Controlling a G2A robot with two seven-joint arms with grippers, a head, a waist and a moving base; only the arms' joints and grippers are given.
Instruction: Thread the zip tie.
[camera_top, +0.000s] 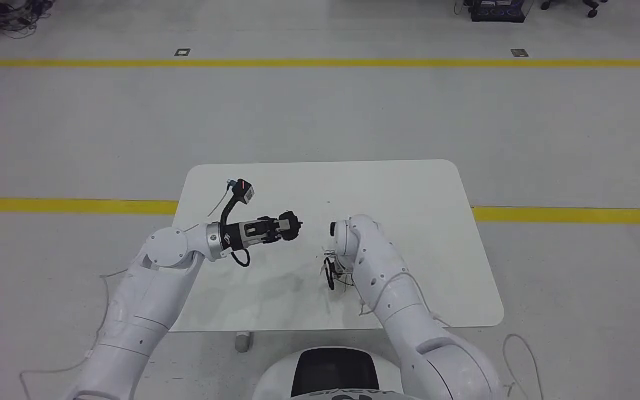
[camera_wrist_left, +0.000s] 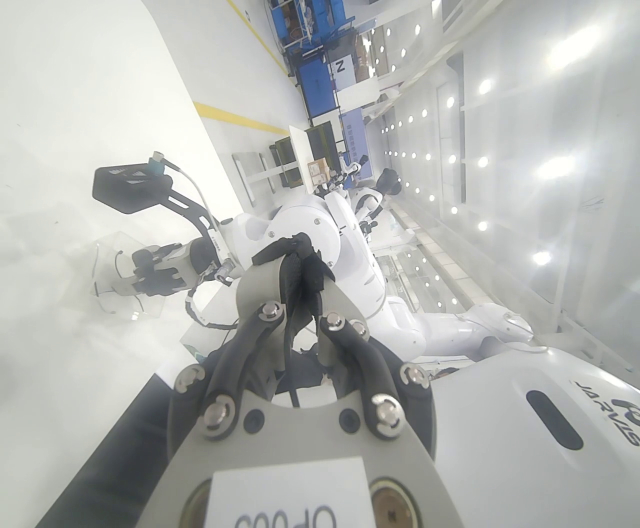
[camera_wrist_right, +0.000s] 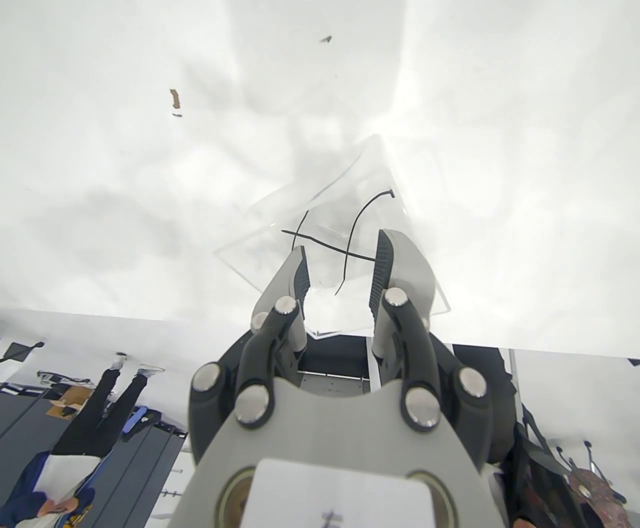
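3 zip ties (camera_wrist_right: 325, 244) lie crossed in the tray (camera_wrist_right: 280, 210) on the table (camera_top: 420, 200), beneath the right pincer (camera_wrist_right: 341, 245).

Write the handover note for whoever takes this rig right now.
Left gripper: fingers shut, raised over the table, apparently pinching a bulky, crumpled black object.
Right gripper: fingers open, poised just above the clear tray, where loose zip ties lie.
Done: no tie looks threaded.
Left: the right gripper still has nothing in its grasp; the threading itself remains.
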